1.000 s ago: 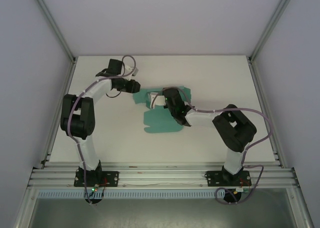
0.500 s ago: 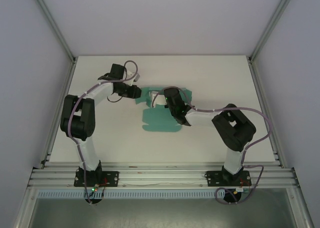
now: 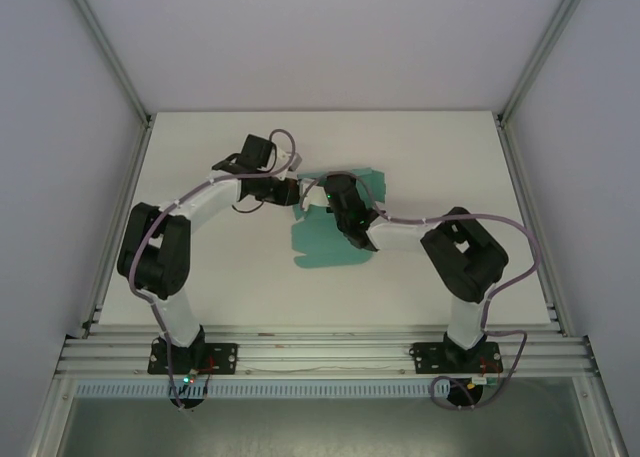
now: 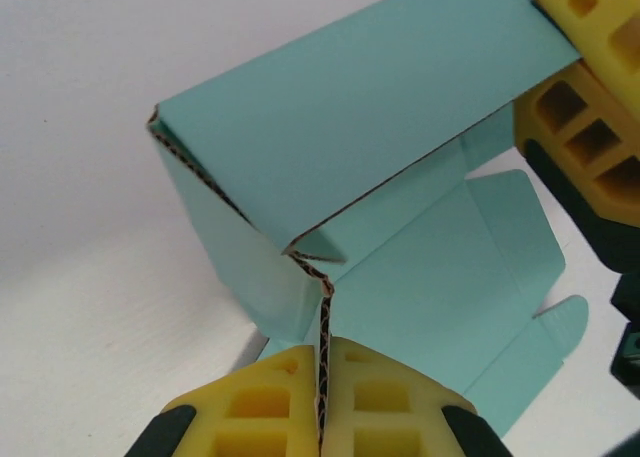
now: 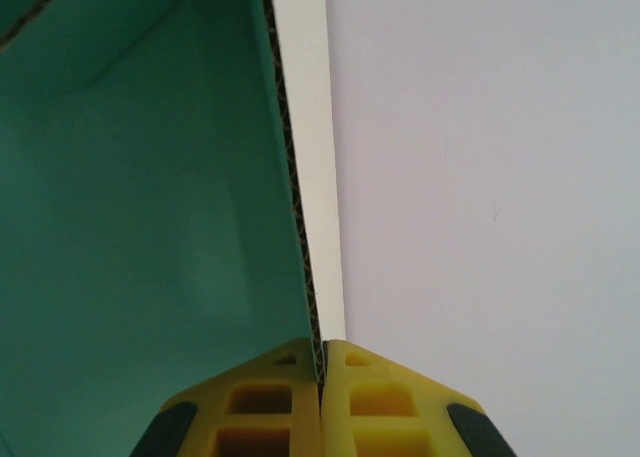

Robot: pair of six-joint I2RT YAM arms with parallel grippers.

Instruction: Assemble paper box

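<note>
The paper box (image 3: 322, 243) is a teal-green card sheet, half-folded, lying mid-table. In the left wrist view the paper box (image 4: 370, 107) has one panel folded up over the flat flaps. My left gripper (image 4: 323, 377) is shut on the raw edge of an upright flap. My left gripper (image 3: 292, 194) meets the sheet's far left corner in the top view. My right gripper (image 5: 322, 362) is shut on the edge of an upright wall of the paper box (image 5: 150, 227). My right gripper (image 3: 325, 192) sits close beside the left one, and its yellow fingers (image 4: 600, 77) appear at the left wrist view's right edge.
White tabletop (image 3: 200, 267) surrounds the sheet, with bare room to the left, right and front. Metal frame posts (image 3: 110, 67) and white walls bound the table. The arm bases (image 3: 190, 357) sit at the near rail.
My left arm swung right to the box's far left corner and its jaws closed on a flap edge. The right gripper kept its hold; the sheet shifted slightly.
</note>
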